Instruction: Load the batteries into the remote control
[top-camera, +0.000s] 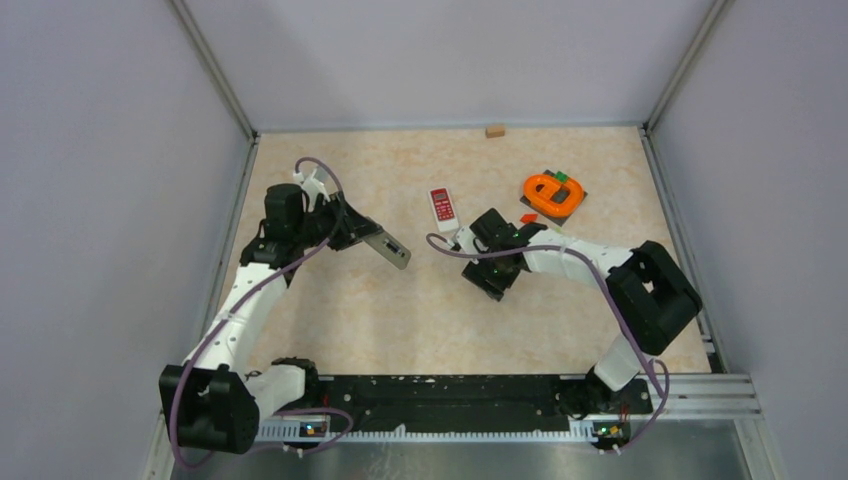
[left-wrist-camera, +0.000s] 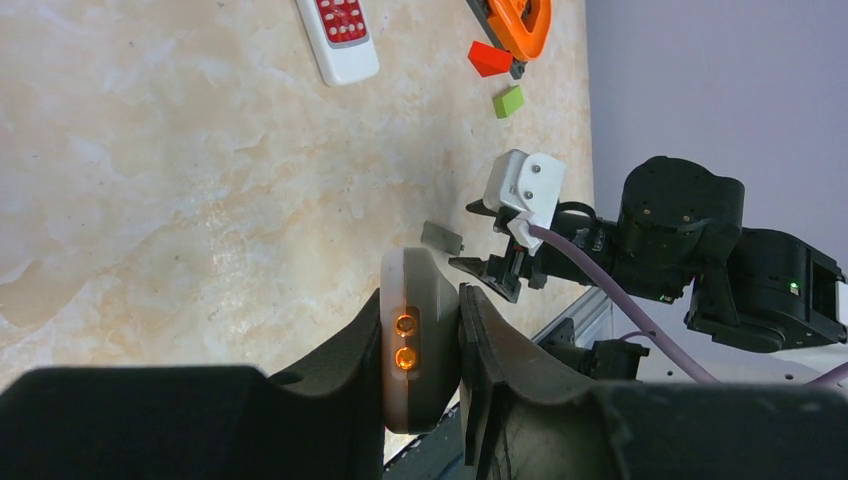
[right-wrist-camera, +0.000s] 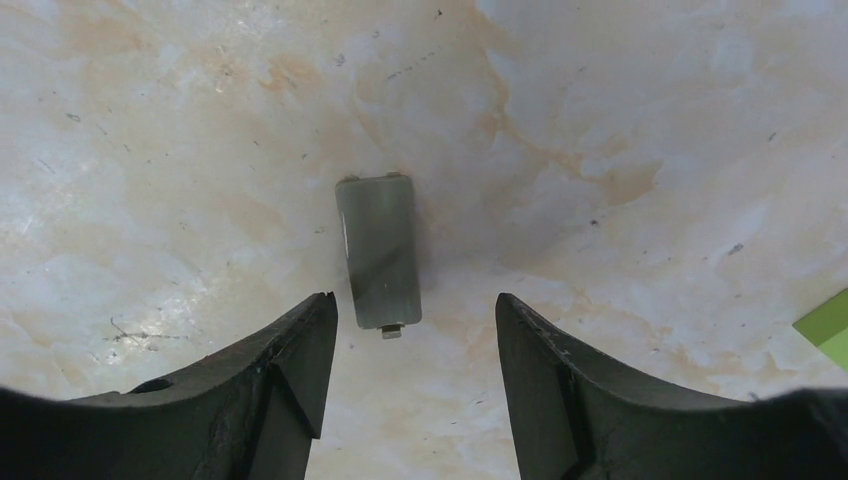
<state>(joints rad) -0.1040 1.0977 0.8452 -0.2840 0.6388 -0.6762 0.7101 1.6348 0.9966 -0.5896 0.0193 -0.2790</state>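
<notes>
My left gripper (top-camera: 352, 232) (left-wrist-camera: 421, 330) is shut on a grey remote control (top-camera: 388, 249) (left-wrist-camera: 418, 345) and holds it above the table; its end with two orange lights faces the left wrist camera. A small grey battery cover (right-wrist-camera: 378, 252) (left-wrist-camera: 441, 236) lies flat on the table. My right gripper (top-camera: 493, 276) (right-wrist-camera: 415, 322) is open and hangs low over the table, with the cover just ahead of its fingertips and touching neither finger. I cannot make out any batteries in these views.
A white remote with red buttons (top-camera: 442, 208) (left-wrist-camera: 340, 35) lies at mid-table. An orange holder (top-camera: 552, 195) (left-wrist-camera: 520, 18) sits at the back right with a green block (top-camera: 562, 177). A red block (top-camera: 528, 217) (left-wrist-camera: 488, 58) and a loose green block (left-wrist-camera: 509, 101) (right-wrist-camera: 825, 328) lie near it. A small wooden block (top-camera: 494, 130) rests against the back wall.
</notes>
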